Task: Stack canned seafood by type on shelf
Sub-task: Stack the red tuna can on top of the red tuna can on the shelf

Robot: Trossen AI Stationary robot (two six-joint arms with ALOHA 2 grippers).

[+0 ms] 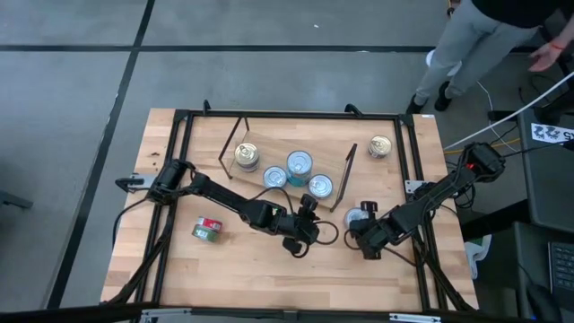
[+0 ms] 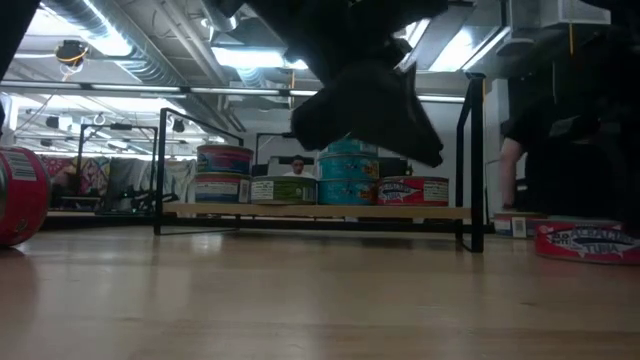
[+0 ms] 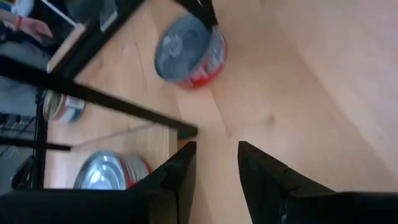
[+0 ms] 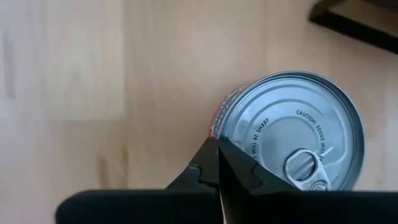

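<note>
The shelf stands in the table's far middle and bears several tins: a gold-lidded one and silver-lidded ones, some of them stacked. A red-labelled tin stands upright on the table, right of the shelf. My right gripper is shut, its tips at this tin's rim. My left gripper hovers open and empty in front of the shelf. A red-green tin lies on its side at the left. My right gripper points down from above, its shut fingertips at the near rim of the red-labelled tin's silver lid. Whether they touch the tin, I cannot tell. The tin stands upright on the table.
Another gold-lidded tin stands on the table beyond the shelf's right end. The shelf's black wire leg runs close ahead of my left gripper. A person stands past the table's far right corner. Bare wood lies along the near edge.
</note>
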